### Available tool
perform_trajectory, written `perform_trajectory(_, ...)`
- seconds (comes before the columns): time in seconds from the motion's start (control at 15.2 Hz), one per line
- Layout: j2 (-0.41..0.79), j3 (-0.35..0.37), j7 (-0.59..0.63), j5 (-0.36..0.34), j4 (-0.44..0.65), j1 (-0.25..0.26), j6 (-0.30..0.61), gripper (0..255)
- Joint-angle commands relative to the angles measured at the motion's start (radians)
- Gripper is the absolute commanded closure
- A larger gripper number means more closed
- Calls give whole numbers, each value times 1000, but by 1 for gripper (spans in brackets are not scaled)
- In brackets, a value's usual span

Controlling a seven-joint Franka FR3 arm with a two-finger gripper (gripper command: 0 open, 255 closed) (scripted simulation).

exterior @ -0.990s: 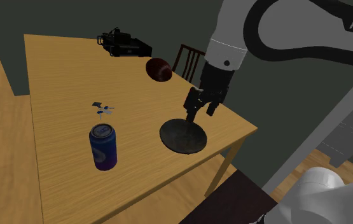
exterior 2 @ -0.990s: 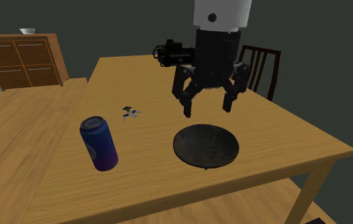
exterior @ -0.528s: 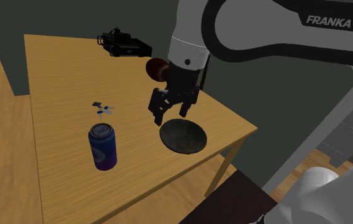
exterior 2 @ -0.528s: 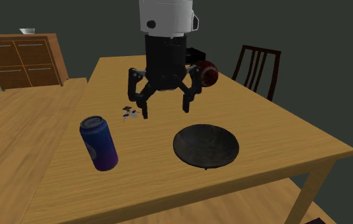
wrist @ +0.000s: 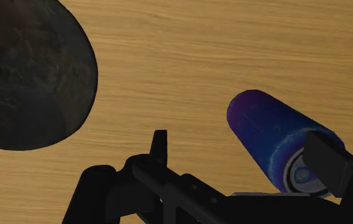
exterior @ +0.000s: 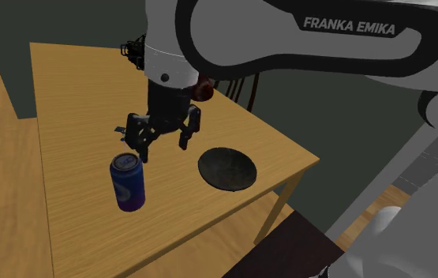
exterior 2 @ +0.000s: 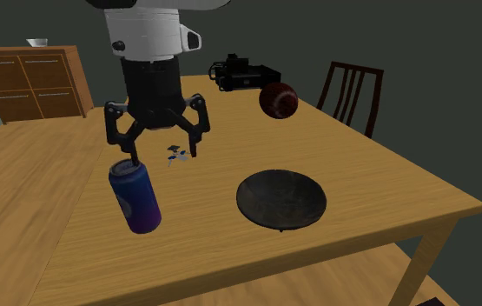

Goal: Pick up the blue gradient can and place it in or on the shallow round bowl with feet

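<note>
The blue can [exterior: 128,183] fades to purple at its base and stands upright on the wooden table [exterior: 75,87], near the front edge. The dark shallow round bowl [exterior: 226,168] rests on the table to the shoulder view's right of the can. My black gripper [exterior: 162,142] hangs open just above and behind the can top, one finger [exterior 2: 134,156] right over the can [exterior 2: 135,198]. It holds nothing. The bowl [exterior 2: 280,199] lies apart from the can. In the wrist view the can [wrist: 276,143] sits by one finger of the gripper [wrist: 242,141], and the bowl [wrist: 28,70] lies off to the other side.
A brown football [exterior 2: 278,101] and a black device [exterior 2: 241,74] lie at the table's far side. A small blue-white object [exterior 2: 176,155] sits behind the can. A chair [exterior 2: 352,91] stands beyond the table, a wooden dresser [exterior 2: 30,83] by the wall.
The gripper has swung from above the bowl towards the shoulder view's left and now hangs over the can, still open. Can and bowl have not moved.
</note>
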Motion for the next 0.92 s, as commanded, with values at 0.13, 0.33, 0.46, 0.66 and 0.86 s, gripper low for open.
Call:
perform_trajectory(0.13,182,47,105,-112,167,60,-20,0)
perform_trajectory(0.33,221,48,125,-136,180,79,-3,0)
perform_trajectory(0.46,219,47,125,-135,152,77,25,0)
perform_trajectory(0.66,219,46,126,-136,111,75,65,0)
perform_trajectory(0.86,219,45,126,-136,103,74,73,0)
